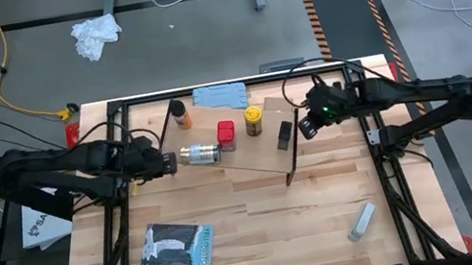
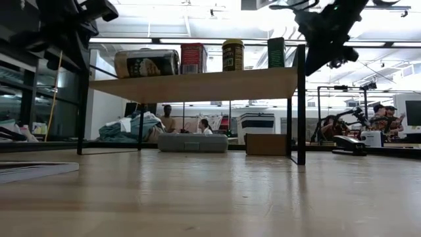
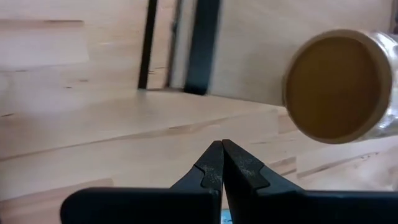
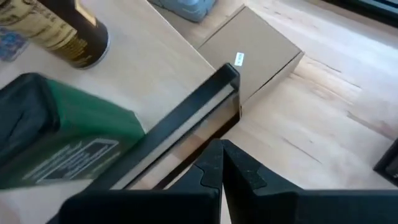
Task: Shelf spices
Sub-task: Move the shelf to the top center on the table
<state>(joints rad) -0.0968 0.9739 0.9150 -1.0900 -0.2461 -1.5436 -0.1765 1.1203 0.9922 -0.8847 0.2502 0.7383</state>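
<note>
The shelf [image 1: 256, 163], a light plank on thin black legs, stands mid-table. On it a tan-lidded cylinder [image 1: 199, 154] lies on its side, and a red tin [image 1: 226, 134], a yellow jar [image 1: 254, 119] and a dark green-black tin [image 1: 285, 134] stand upright. An amber jar with a black cap [image 1: 179, 114] stands at the shelf's far-left corner; on the plank or the table, I cannot tell. My left gripper [image 1: 169, 162] is shut just left of the cylinder's lid [image 3: 336, 87], apart from it. My right gripper [image 1: 305, 128] is shut off the shelf's right end, beside the dark tin [image 4: 68, 143].
A blue-grey case [image 1: 217, 97] and a tan cardboard cube [image 4: 255, 50] lie on the table behind the shelf. A dark flat packet [image 1: 176, 250] lies near-left and a small grey bar [image 1: 362, 220] near-right. Bare table shows between them, in front of the shelf.
</note>
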